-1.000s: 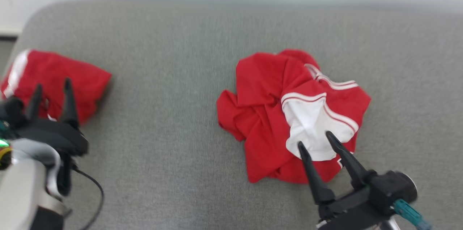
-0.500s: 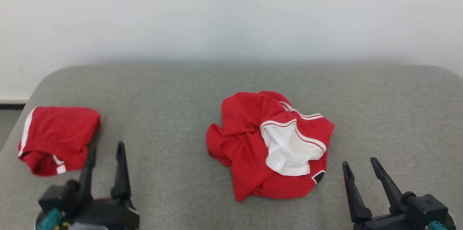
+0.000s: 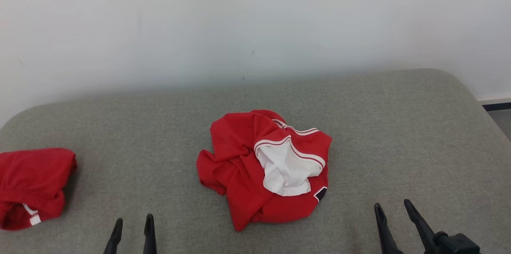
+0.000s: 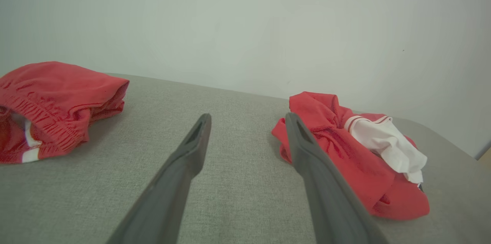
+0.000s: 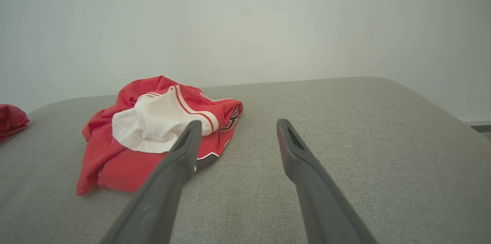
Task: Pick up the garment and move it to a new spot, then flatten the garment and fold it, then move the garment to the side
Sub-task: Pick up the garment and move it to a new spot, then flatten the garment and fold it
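Note:
A crumpled red garment (image 3: 243, 166) with a white panel and red-white trim lies in a heap in the middle of the grey cushion (image 3: 399, 126). In the left wrist view the garment (image 4: 337, 148) lies ahead to the right; in the right wrist view the same heap (image 5: 153, 136) lies ahead to the left. My left gripper (image 3: 133, 221) is open at the bottom edge, well left of the heap, holding nothing. My right gripper (image 3: 392, 205) is open at the lower right, a little right of the heap and apart from it. Both hover over bare cushion.
A second red garment (image 3: 34, 186), folded into a bundle with white trim, lies at the cushion's left end; it shows at the left in the left wrist view (image 4: 53, 102). A pale wall (image 3: 255, 26) rises right behind the cushion. The cushion's right edge drops to the floor (image 3: 501, 120).
The head camera has tilted up, so the wall now fills the top half. Both grippers have drawn back toward me; the right one has left the heap. The garments lie as before.

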Available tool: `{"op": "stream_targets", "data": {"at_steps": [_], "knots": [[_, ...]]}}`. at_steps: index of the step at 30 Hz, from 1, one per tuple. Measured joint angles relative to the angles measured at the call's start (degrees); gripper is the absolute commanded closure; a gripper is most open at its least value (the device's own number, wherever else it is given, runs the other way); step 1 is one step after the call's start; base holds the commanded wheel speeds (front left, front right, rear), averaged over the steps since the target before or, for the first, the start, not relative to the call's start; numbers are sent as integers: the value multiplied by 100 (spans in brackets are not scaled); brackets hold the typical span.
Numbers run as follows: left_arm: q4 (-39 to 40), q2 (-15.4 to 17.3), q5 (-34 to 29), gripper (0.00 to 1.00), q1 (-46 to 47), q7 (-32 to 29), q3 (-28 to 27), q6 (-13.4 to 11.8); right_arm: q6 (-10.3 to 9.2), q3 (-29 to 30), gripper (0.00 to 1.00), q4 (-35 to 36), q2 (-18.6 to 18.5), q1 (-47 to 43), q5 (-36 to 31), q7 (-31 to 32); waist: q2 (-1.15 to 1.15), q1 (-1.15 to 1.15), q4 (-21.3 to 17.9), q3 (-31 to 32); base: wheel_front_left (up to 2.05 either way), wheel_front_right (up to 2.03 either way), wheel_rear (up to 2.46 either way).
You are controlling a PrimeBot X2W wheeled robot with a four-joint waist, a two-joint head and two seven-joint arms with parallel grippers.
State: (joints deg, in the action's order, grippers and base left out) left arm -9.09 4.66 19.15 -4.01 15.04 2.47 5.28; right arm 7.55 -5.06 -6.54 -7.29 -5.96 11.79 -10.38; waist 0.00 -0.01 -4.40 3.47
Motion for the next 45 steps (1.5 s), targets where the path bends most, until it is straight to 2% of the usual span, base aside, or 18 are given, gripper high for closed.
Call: {"op": "stream_targets", "data": {"at_steps": [7, 20, 45], "knots": [[-119, -87, -259, 0, -404, 0, -356, 121, 0, -265, 0, -494, -93, 210, 33, -230, 0, 0, -159, 109, 0, 0, 0], [-38, -149, -453, 0, -463, 0, -1004, 185, 0, -174, 0, -983, -163, 351, 103, -428, 0, 0, -26, 154, 0, 0, 0], [-22, -170, -499, 0, -469, 0, -802, 223, 0, -158, 0, -1027, -159, 452, 122, -459, 1, 1, -31, 59, 0, 0, 0]]}}
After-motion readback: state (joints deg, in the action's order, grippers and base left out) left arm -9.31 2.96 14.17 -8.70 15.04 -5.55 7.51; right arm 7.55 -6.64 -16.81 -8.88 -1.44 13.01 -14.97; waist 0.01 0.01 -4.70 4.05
